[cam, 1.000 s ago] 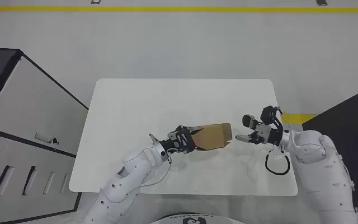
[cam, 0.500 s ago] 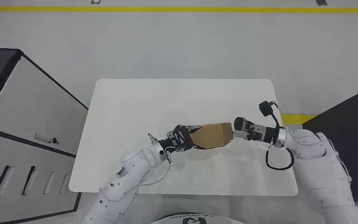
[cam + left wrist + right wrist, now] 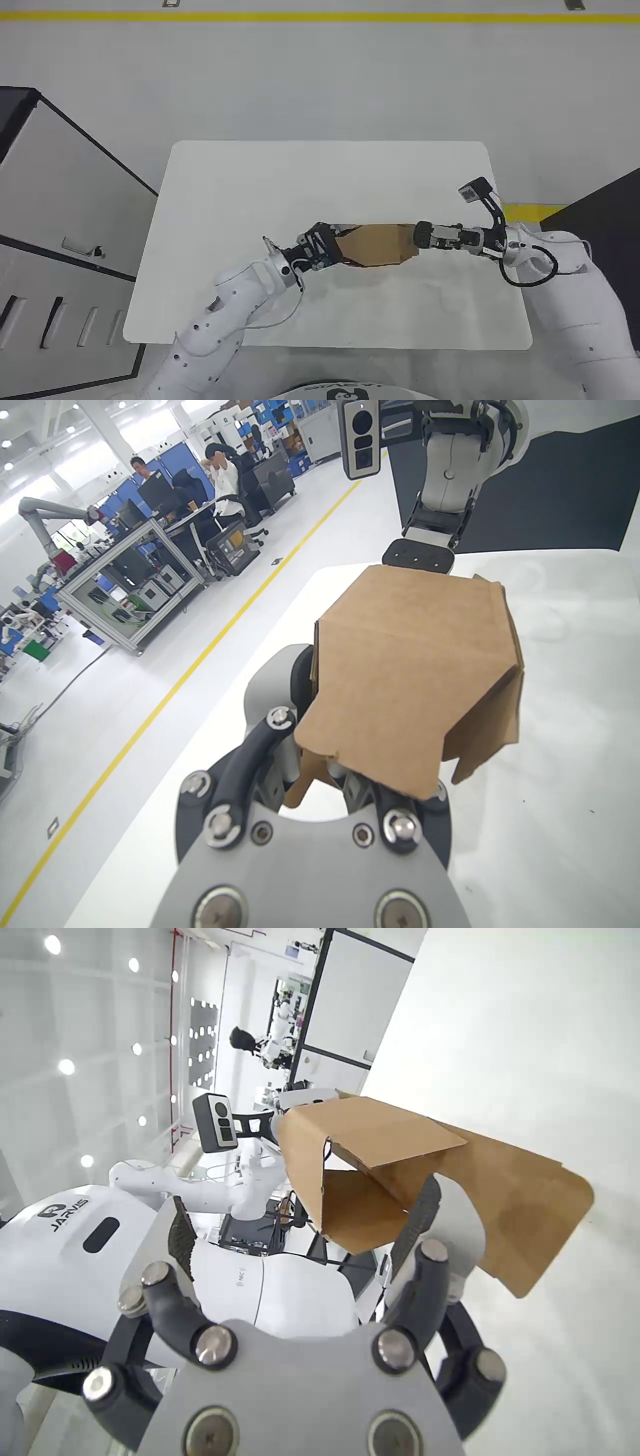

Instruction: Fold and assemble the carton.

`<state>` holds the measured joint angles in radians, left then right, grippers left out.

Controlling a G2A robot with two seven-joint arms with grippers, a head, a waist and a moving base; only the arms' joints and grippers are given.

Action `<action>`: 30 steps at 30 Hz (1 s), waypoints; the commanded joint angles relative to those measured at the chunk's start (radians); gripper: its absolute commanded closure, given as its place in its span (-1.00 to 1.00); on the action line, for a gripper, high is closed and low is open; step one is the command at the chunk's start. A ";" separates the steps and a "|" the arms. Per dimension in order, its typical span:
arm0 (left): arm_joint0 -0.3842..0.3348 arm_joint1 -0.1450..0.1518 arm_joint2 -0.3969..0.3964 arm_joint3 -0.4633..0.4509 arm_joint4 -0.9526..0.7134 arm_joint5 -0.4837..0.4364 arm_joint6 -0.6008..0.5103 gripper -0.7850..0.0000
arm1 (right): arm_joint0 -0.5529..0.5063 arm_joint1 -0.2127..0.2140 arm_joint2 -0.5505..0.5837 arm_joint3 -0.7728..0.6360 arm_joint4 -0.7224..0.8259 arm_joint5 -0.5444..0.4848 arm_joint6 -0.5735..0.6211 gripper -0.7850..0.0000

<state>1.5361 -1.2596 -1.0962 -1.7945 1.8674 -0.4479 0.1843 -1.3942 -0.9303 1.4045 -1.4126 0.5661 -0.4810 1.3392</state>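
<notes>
A brown carton, part folded, is held in the air above the middle of the white table. My left gripper is shut on a flap at the carton's left end; in the left wrist view the carton covers only the tips of the left gripper's fingers. My right gripper is at the carton's right end, open. In the right wrist view the right gripper faces the carton's open end, and one of its fingers lies against a loose flap. The other finger stands clear.
A black-framed cabinet stands off the table's left side, and a dark block off its right. A yellow floor line runs beyond the far edge. The table's far half and front strip are bare.
My right gripper has moved left from clear of the carton up to its right end, turning at the wrist. The left gripper has kept its hold, and the carton has shifted slightly.
</notes>
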 commanded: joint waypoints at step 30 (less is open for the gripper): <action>-0.023 0.011 0.031 0.026 -0.052 0.012 0.001 1.00 | 0.046 -0.016 -0.097 0.076 0.110 0.057 0.057 -1.00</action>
<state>1.5121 -1.2489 -1.0670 -1.7697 1.8173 -0.4377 0.1846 -1.3488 -0.9458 1.3105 -1.3365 0.6745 -0.4244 1.3956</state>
